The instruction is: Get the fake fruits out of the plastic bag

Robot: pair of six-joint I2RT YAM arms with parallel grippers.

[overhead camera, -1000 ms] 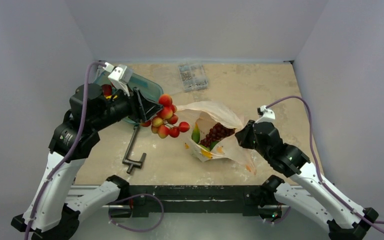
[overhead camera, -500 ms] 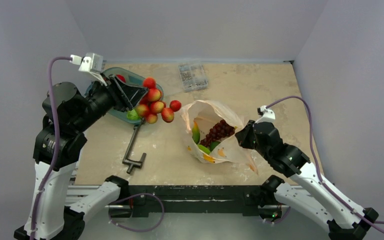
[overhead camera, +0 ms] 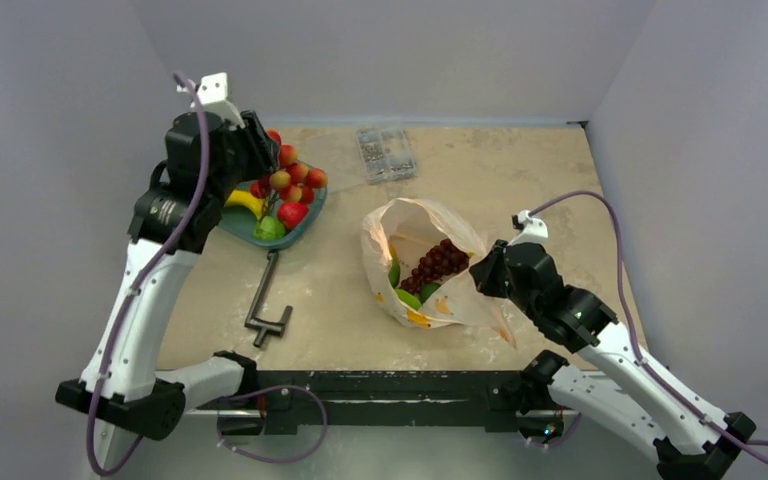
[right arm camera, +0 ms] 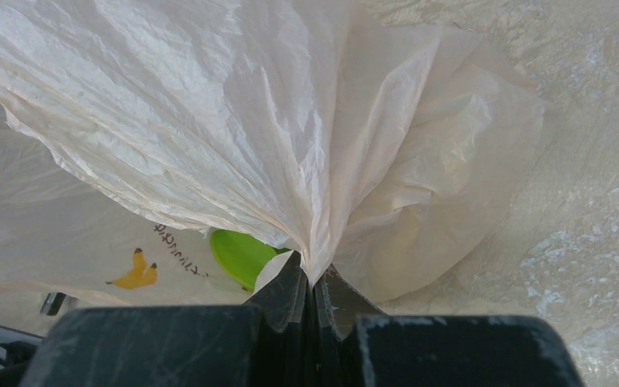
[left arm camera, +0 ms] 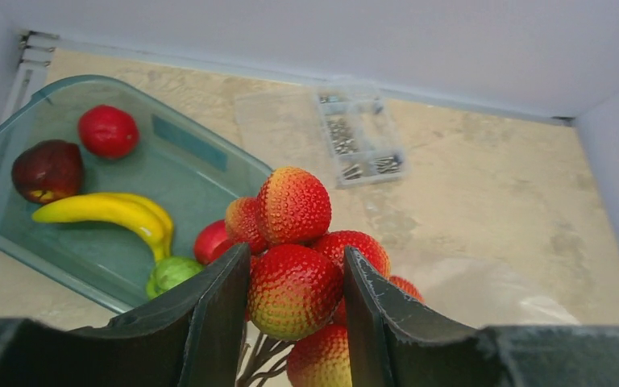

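In the upper left of the overhead view, the left gripper [left arm camera: 296, 266] was held above the far edge of the teal tray [left arm camera: 16, 234], its two dark fingers [left arm camera: 218, 314] clamped on either side of one red-yellow ball of the cherry-like bunch [left arm camera: 293, 206]. The rest of the bunch rose above the fingertips and hung below them on thin stems. Inside the tray lay a yellow banana [left arm camera: 105, 211], a bright red apple [left arm camera: 108, 131] and a dark red apple [left arm camera: 47, 171] toward its far left corner, a green lime [left arm camera: 171, 274] against the near wall, and another red fruit [left arm camera: 209, 240] partly hidden behind the bunch. A clear box [left arm camera: 359, 145] of small parts sat beyond the tray near the back wall. A grey metal clamp [overhead camera: 268, 300] lay flat on the table [overhead camera: 540, 180], just below the tray in the overhead view. The plastic bag [overhead camera: 415, 225] sat at the centre of that view with its mouth spread open. A dark red grape cluster [overhead camera: 438, 263] was visible inside it, with green fruits [overhead camera: 407, 297] beside and below the cluster. At the bag's right edge, the right gripper [right arm camera: 313, 270] was fully closed, pinching a gathered fold of the thin film between its fingertips. In the right wrist view, the film fanned out in creases from the pinch, a green fruit showed just behind it, and a small yellow banana print marked the bag at the lower left.
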